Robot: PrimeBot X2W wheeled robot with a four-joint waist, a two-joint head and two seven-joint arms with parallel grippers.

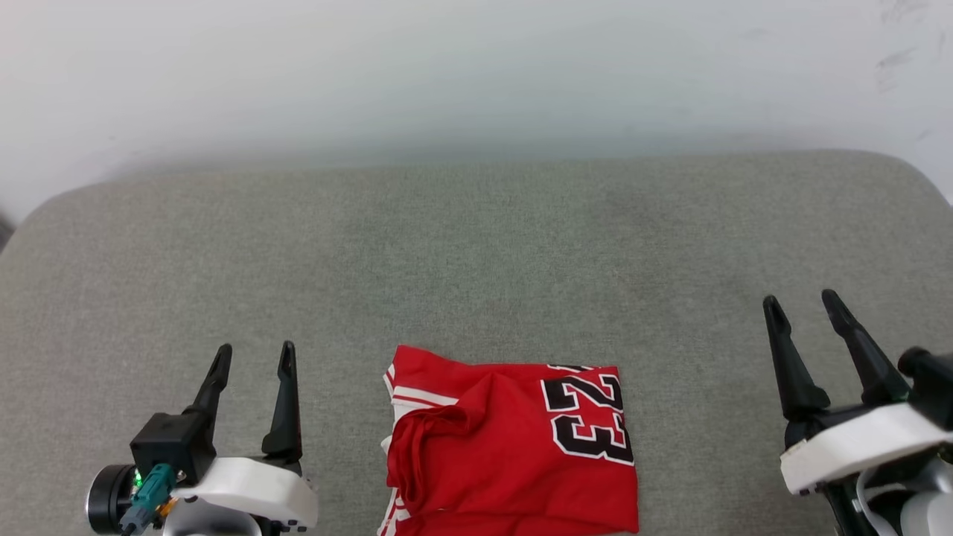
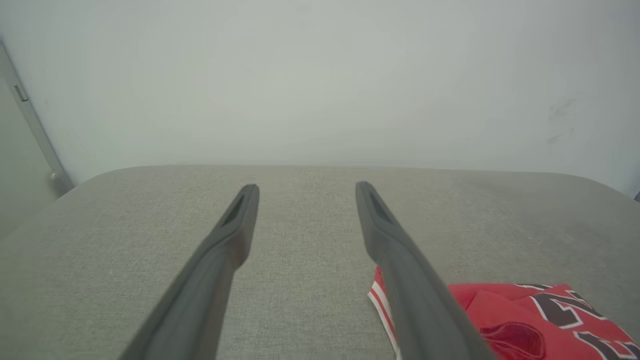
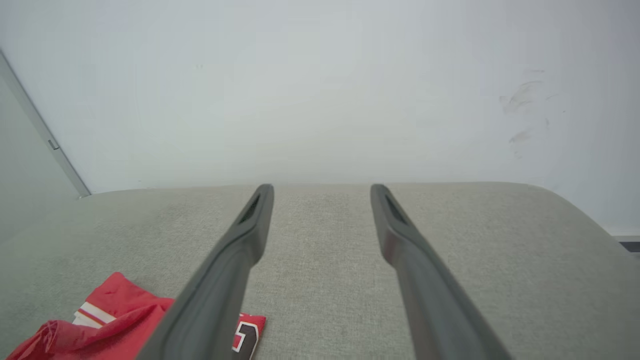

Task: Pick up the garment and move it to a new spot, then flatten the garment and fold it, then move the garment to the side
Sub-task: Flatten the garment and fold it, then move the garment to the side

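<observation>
At the near edge of the grey fabric surface [image 1: 476, 246], about mid-width, the garment [image 1: 514, 447] lies folded: red, number 23 on its right part, white striped sleeve at its left. Left gripper [image 1: 255, 348] and right gripper [image 1: 801, 298] flank it, both clear of it, jaws spread, holding nothing. Left wrist view: one finger crosses the striped sleeve edge; metal strip [image 2: 30, 120] at far left. Right wrist view: scuff marks [image 3: 520, 100] on the white wall [image 3: 320, 90].

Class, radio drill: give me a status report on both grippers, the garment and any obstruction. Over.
Left gripper open, empty. Right gripper open, empty. Garment roughly folded on grey upholstered surface between them, number 23 up. No obstruction seen.
</observation>
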